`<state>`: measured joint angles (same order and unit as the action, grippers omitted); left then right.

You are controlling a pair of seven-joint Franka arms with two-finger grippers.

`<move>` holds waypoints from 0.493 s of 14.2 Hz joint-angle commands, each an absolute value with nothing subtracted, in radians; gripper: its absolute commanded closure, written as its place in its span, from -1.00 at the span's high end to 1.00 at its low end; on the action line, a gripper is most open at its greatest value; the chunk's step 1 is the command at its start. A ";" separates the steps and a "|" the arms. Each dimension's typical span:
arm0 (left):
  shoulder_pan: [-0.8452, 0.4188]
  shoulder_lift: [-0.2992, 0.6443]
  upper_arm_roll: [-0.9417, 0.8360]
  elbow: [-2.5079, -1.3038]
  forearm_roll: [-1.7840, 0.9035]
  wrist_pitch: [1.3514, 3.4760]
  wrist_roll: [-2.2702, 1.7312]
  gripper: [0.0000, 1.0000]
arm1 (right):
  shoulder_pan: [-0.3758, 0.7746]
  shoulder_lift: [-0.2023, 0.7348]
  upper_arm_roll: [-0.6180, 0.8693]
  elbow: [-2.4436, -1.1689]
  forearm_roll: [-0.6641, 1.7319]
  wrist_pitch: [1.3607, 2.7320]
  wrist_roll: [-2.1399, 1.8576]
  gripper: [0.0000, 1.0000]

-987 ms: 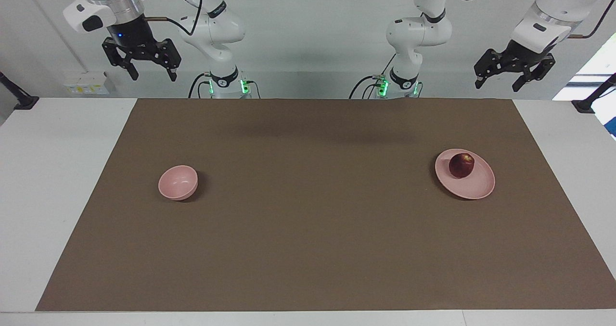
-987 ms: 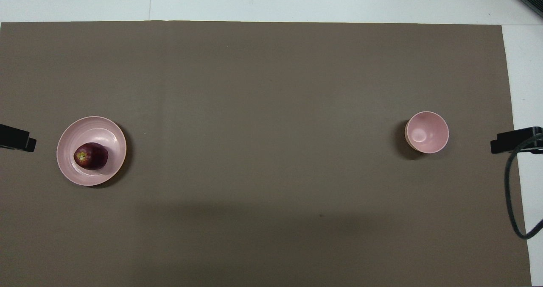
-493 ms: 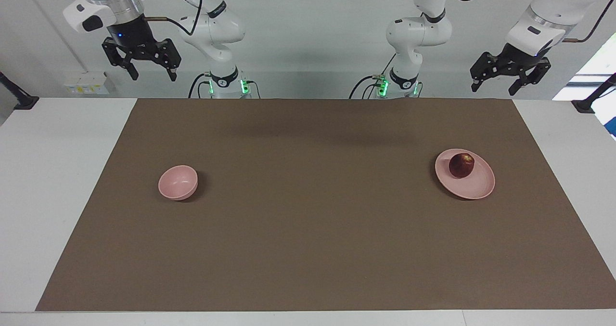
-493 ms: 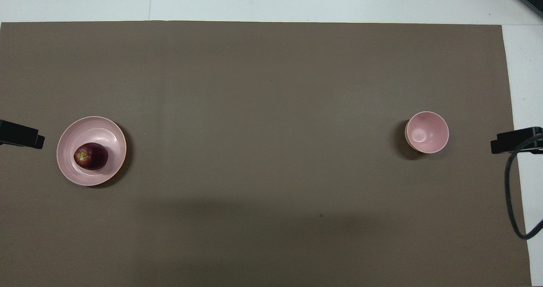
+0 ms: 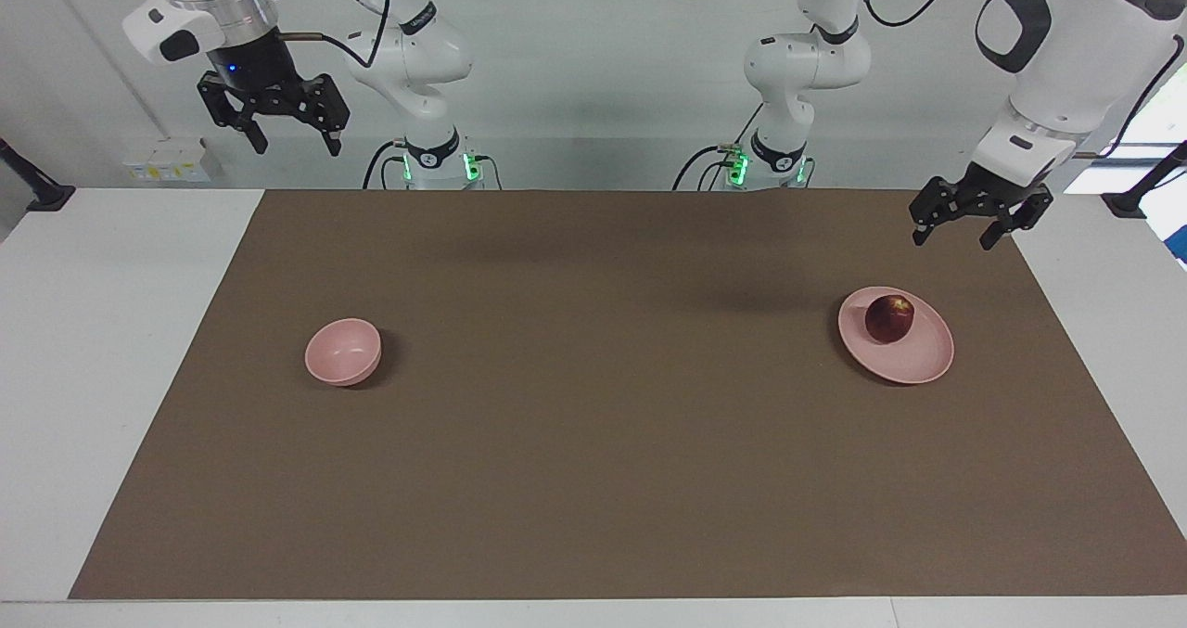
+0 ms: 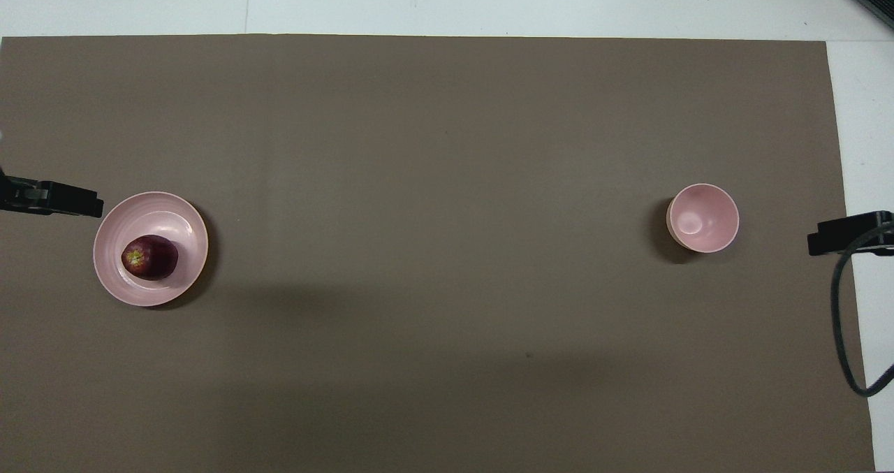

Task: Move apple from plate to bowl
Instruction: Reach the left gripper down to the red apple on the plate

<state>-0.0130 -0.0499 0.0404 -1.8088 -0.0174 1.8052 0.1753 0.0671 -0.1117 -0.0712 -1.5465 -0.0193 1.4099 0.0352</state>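
Note:
The dark red apple (image 5: 889, 318) (image 6: 149, 257) lies on the flat pink plate (image 5: 913, 357) (image 6: 174, 218) toward the left arm's end of the table. The small deep pink bowl (image 5: 343, 352) (image 6: 702, 217) stands empty toward the right arm's end. My left gripper (image 5: 954, 237) is open and hangs in the air over the brown mat near the plate, apart from the apple; only its tip (image 6: 70, 200) shows in the overhead view. My right gripper (image 5: 288, 141) is open and waits high near its base; its tip (image 6: 838, 233) shows at the overhead view's edge.
A brown mat (image 5: 593, 442) covers most of the white table (image 5: 111, 313). A black cable (image 6: 841, 326) hangs by the right gripper at the overhead view's edge.
My left gripper has come down and moved out over the mat toward the plate. The right arm, apple, plate and bowl have not moved.

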 commanded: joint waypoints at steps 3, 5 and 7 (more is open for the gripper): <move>-0.060 -0.089 0.118 -2.003 -0.032 1.982 0.353 1.00 | 0.052 -0.137 -0.066 -1.571 -0.018 1.407 0.008 1.00; -0.049 -0.087 0.118 -2.087 -0.032 2.080 0.356 1.00 | 0.052 -0.132 -0.066 -1.560 -0.018 1.391 0.011 1.00; -0.045 -0.080 0.118 -2.152 -0.032 2.150 0.356 1.00 | 0.061 -0.135 -0.061 -1.562 -0.020 1.381 0.014 1.00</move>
<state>-0.0342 -0.0506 0.1043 -2.0571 -0.0187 2.0660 0.3354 0.0676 -0.1124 -0.0709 -1.5465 -0.0193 1.3999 0.0352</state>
